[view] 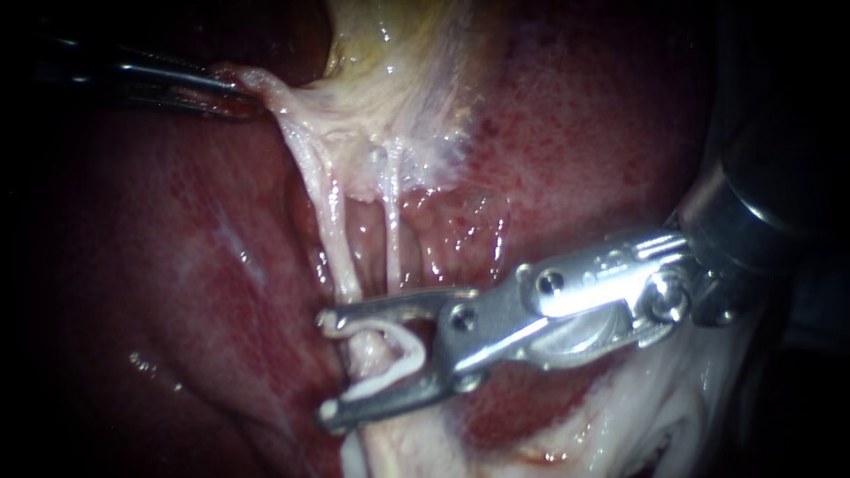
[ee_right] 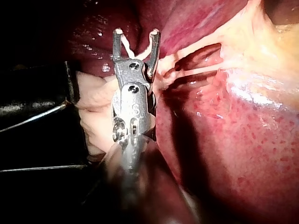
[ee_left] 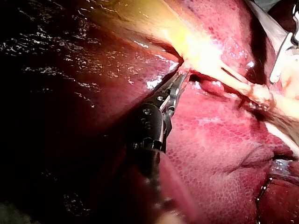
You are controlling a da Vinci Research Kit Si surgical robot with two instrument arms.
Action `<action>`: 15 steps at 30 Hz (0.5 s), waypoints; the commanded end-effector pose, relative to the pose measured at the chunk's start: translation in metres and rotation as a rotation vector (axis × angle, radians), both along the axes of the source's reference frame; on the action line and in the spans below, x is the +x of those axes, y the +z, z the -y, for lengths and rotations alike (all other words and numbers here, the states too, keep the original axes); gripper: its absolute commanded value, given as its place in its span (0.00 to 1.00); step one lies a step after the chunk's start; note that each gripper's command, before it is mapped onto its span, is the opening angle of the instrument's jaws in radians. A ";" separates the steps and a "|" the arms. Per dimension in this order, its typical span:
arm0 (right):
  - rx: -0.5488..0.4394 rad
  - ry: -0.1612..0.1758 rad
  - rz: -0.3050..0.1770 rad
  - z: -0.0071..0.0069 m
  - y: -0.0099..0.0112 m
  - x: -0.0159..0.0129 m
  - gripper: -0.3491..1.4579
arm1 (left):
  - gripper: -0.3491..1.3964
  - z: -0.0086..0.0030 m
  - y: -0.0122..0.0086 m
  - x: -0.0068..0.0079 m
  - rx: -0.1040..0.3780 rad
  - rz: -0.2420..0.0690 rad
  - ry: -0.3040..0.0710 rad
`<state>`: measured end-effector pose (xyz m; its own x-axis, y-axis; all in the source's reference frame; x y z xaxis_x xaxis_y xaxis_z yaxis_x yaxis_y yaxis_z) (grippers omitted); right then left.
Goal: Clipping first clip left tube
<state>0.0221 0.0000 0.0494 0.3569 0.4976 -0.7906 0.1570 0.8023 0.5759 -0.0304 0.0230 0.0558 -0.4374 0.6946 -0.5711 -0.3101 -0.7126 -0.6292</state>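
The left instrument (view: 246,88) fades into darkness at the left, and the right instrument (view: 341,363) runs off the right edge.

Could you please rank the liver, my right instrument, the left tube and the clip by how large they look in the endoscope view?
1. liver, filling most of the view
2. right instrument, though it sits nearer the camera
3. left tube
4. white clip held between the instrument's jaws, smallest
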 end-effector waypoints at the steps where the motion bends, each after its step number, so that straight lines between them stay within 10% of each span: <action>1: 0.006 0.002 0.002 0.0000 0.0000 0.0000 0.46 | 0.00 0.0000 0.0000 0.0000 0.000 0.000 0.000; 15: 0.035 0.010 0.017 0.0004 0.0021 -0.0009 0.46 | 0.00 0.0000 0.0000 0.0000 0.000 0.000 0.000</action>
<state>0.0211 -0.0004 0.0517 0.3657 0.5329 -0.7630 0.1368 0.7802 0.6104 -0.0304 0.0229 0.0558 -0.4374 0.6945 -0.5713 -0.3102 -0.7128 -0.6290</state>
